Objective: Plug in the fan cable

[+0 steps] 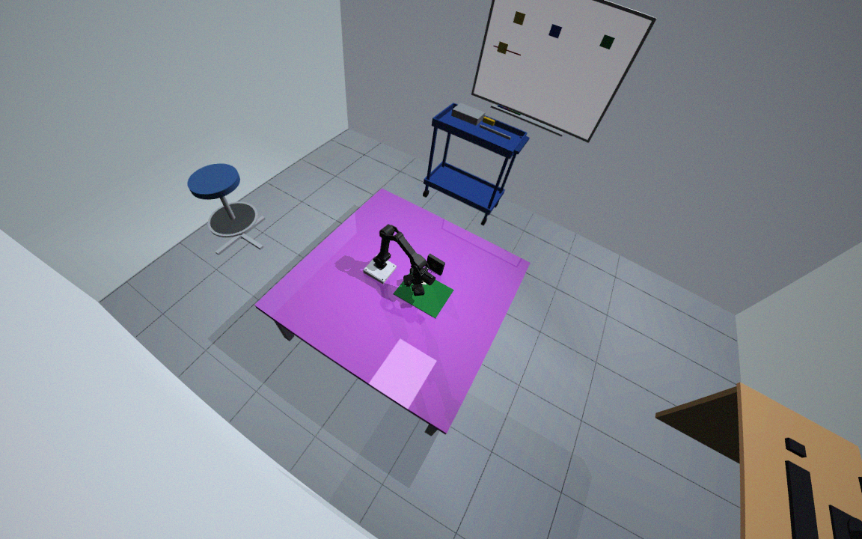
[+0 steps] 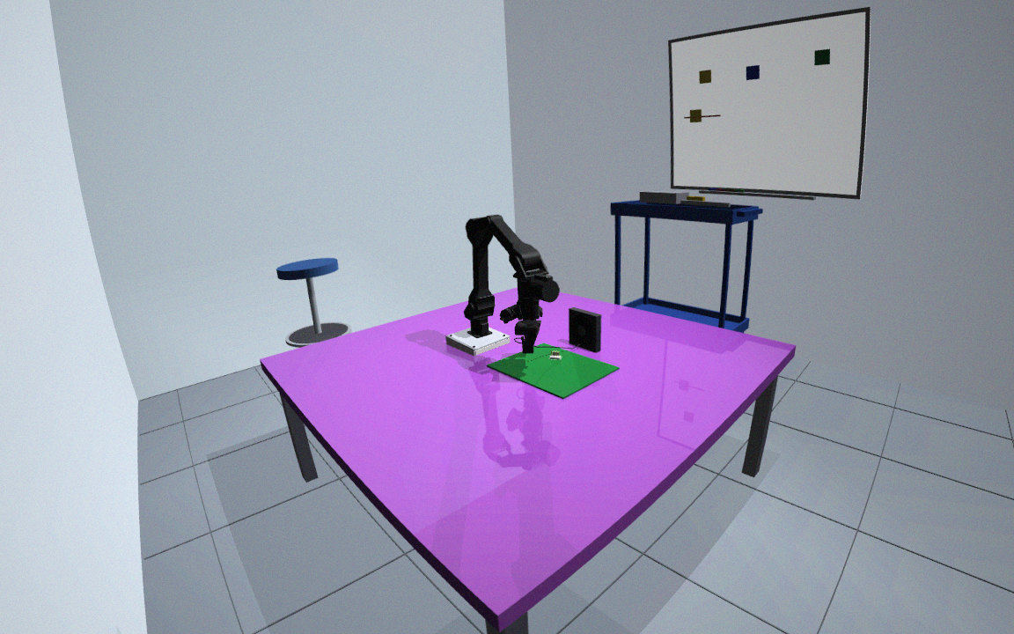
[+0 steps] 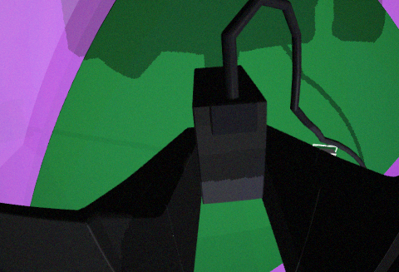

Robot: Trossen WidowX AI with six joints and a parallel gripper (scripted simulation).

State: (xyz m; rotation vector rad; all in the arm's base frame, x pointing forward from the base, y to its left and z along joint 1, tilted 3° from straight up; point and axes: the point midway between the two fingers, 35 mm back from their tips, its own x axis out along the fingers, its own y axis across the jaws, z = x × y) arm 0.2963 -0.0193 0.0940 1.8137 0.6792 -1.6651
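My gripper (image 1: 418, 290) (image 2: 528, 349) (image 3: 224, 136) is shut on the black plug (image 3: 233, 155), one finger on each side. The plug is a small dark block, and its black cable (image 3: 297, 68) loops up from its end and runs off to the right. I cannot tell whether the plug touches the board. The green board (image 1: 435, 305) (image 2: 566, 383) (image 3: 108, 139) lies below. The white four-pin header (image 2: 555, 356) (image 3: 325, 149) stands on the board, right of my gripper; in the wrist view my right finger hides most of it, and its pins do not show.
The black square fan (image 1: 435, 263) (image 2: 584, 329) stands at the board's far side, close to the arm. The arm's white base (image 1: 378, 270) (image 2: 479, 340) is left of the board. All stand on the magenta table (image 1: 327, 314) (image 2: 416, 409). A blue cart (image 1: 464, 187) (image 2: 687, 210) stands beyond it.
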